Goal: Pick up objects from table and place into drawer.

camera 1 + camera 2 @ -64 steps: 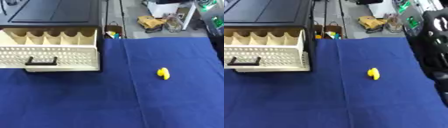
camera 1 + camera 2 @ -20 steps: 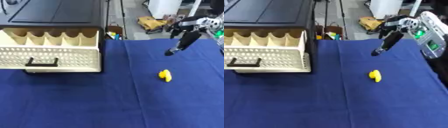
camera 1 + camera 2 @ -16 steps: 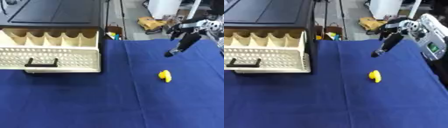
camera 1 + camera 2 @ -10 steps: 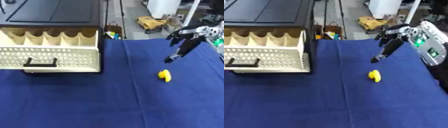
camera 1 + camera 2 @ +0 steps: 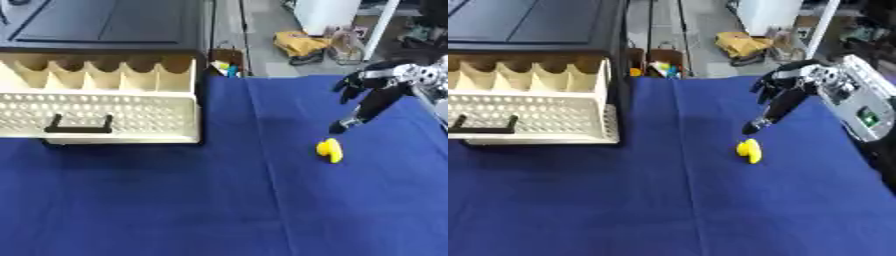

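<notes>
I see right hand (image 5: 791,87) at 2 o'clock, fingers extended, empty, tip just above yellow object (image 5: 749,150) | object on blue counter (image 5: 710,210), centre-right | open drawer (image 5: 101,107) at 10 o'clock

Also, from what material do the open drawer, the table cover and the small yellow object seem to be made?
The drawer looks like cream moulded plastic, matte: its front is perforated in a regular grid and carries a dark handle. The table cover seems woven cloth, deep blue, matte, with a long crease. The yellow object looks smooth and rounded, perhaps plastic or rubber; I cannot tell which.
</notes>
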### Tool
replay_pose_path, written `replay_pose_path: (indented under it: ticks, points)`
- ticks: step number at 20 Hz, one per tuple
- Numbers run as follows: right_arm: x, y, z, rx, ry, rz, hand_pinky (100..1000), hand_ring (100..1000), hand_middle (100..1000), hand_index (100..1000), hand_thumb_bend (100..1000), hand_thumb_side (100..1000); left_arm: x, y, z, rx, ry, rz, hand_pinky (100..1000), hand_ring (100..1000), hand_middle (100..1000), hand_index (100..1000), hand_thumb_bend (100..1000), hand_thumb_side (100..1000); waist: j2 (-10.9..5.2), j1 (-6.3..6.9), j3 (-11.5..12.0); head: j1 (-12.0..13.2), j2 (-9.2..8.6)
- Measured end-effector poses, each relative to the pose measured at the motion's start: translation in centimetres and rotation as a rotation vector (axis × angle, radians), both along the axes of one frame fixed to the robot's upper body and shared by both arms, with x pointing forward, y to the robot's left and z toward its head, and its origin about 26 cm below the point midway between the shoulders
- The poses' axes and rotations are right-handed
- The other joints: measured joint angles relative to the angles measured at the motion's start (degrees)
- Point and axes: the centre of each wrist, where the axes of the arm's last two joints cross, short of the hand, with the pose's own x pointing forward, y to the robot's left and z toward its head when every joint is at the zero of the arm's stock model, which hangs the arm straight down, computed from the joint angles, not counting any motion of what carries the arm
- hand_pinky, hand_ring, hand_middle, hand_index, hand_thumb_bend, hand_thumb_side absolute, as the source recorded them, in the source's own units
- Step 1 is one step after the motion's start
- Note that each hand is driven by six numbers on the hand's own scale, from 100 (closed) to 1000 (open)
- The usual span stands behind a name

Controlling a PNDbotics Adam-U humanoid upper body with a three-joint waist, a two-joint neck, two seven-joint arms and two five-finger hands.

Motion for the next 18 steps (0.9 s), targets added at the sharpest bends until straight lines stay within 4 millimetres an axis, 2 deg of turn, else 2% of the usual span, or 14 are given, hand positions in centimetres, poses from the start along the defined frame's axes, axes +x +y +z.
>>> replay_pose_path:
  ticks: [8,9,10,18]
  points:
    - [-0.5,0.0,-1.2,0.047,0.03,0.01,874,934,749,926,716,294,0.1,-0.2,-0.2,-0.006,0.007,-0.005,513,720,668,868,219,1000,0.29,-0.11,0.0,-0.2,-0.01]
    - [-0.6,0.1,-1.3,0.052,0.03,0.014,874,934,747,925,746,301,0.1,-0.2,-0.2,-0.006,0.007,-0.004,514,721,668,868,215,1000,0.29,-0.13,0.0,-0.2,-0.01]
    - [-0.7,0.2,-1.4,0.055,0.029,0.017,874,934,746,924,718,302,0.1,-0.2,-0.2,-0.007,0.008,-0.004,514,721,668,867,219,1000,0.29,-0.15,-0.1,-0.2,-0.01]
    - [-1.4,0.5,-1.7,0.059,0.019,0.023,870,931,722,900,712,291,0.1,-0.2,-0.3,-0.013,0.013,-0.003,508,719,667,867,215,1000,0.29,-0.19,-0.4,-0.3,-0.15]
